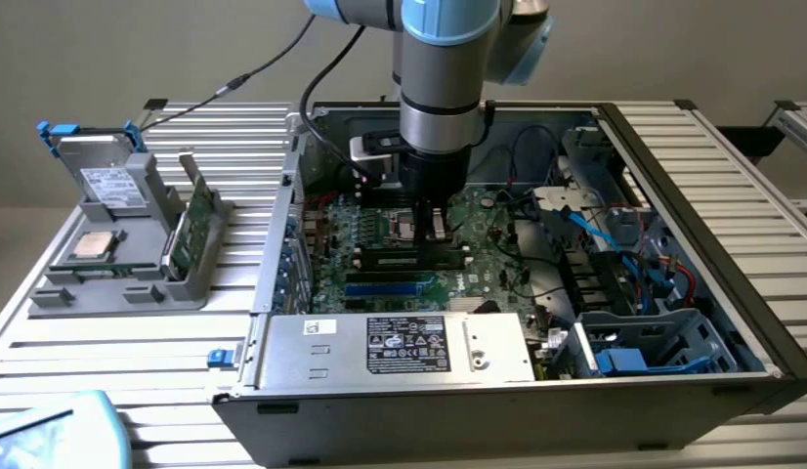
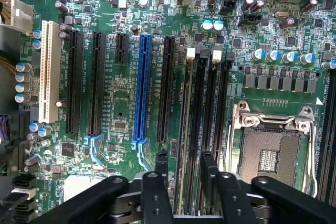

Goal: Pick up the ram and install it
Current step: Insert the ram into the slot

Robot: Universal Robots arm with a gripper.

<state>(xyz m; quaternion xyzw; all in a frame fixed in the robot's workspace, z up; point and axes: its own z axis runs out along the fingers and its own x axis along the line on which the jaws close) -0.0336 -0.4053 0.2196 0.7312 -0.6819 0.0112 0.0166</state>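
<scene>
The claw [image 2: 185, 162] hangs low over the motherboard [image 2: 122, 90] inside the open computer case [image 1: 769, 322]. Its two fingers [image 2: 161, 165] are spread apart, straddling the near end of the memory slots [image 2: 202, 119] just beside the empty processor socket [image 2: 270, 153]; nothing is plainly pinched between them. A ram stick already sits in the slot under the gap. By its place, this looks like the installing end of the job rather than the pick-up. Seating would call for the board edge held true to one slot, the end latches back, and a straight push down without skew. Another ram [image 1: 185, 230] stands on edge in the gray holder [image 1: 117, 288] on the desk [image 1: 104, 342], at the exterior view's left, well apart from the claw. Counted on the board: four memory slots in the bank by the socket, one blue expansion slot [image 2: 142, 87], one white [image 2: 49, 72], and four black, one of them short. The holder also carries one processor chip [image 1: 91, 246] and one hard drive [image 1: 110, 184]. One power supply [image 1: 403, 344] sits at the case's near edge.
</scene>
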